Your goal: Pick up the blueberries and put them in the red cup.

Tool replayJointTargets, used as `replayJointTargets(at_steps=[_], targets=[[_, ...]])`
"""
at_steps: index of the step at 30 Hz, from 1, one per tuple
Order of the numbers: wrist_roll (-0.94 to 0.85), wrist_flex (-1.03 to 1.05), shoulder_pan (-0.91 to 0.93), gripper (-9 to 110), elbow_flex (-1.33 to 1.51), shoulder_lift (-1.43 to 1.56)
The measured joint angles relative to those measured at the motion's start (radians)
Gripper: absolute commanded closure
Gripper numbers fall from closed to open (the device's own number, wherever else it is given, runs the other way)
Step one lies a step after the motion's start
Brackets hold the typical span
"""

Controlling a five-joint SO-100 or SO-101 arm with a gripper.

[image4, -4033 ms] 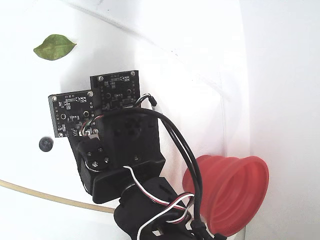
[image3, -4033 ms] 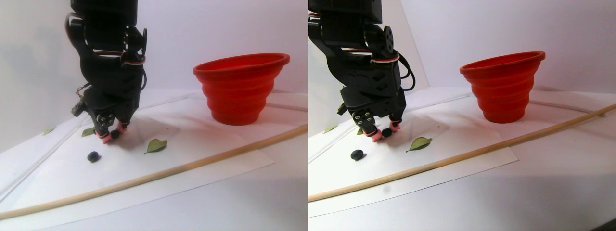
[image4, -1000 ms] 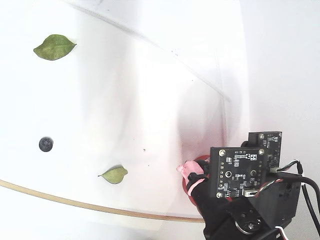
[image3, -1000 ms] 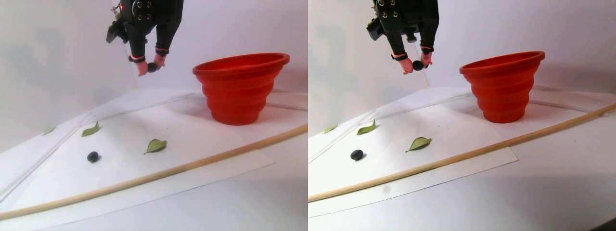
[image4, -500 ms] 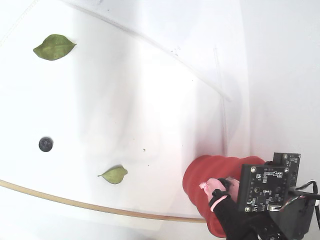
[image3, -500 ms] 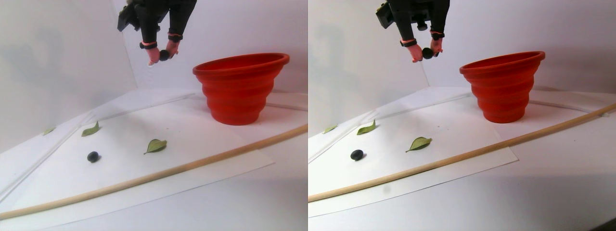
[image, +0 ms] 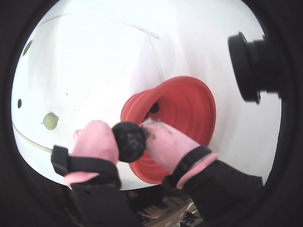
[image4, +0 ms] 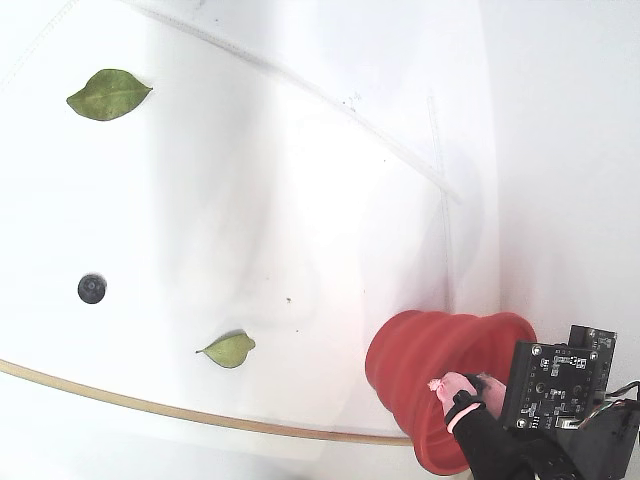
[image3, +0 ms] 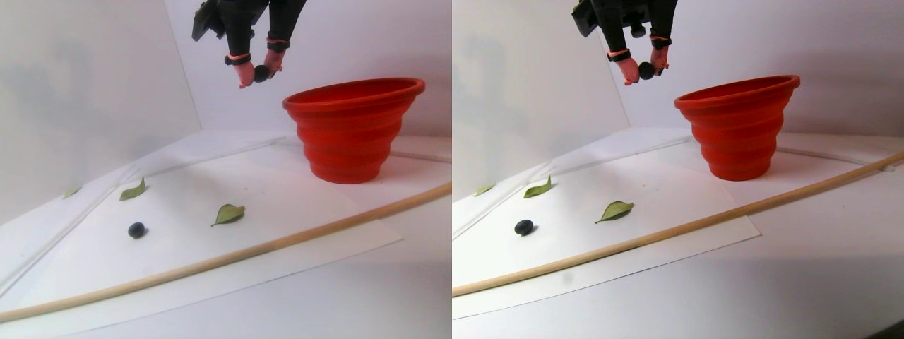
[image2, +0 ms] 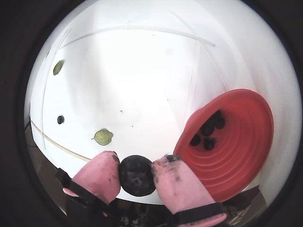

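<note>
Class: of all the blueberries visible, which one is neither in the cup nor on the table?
The blueberry pinched between the gripper's pink fingertips, held in the air.

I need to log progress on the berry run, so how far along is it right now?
Done: several blueberries in the cup lie at the bottom of the red cup. In hand: the gripper holds the carried blueberry in the air beside the cup's rim, not yet over the opening in the stereo pair view. Left: the blueberry on the paper, lying near the green leaves.
</note>
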Motion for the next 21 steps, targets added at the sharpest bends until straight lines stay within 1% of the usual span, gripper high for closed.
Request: replayJointTargets(at_steps=[21], targets=[[0.018, 0.0, 0.156, 89, 0.0, 0.0]])
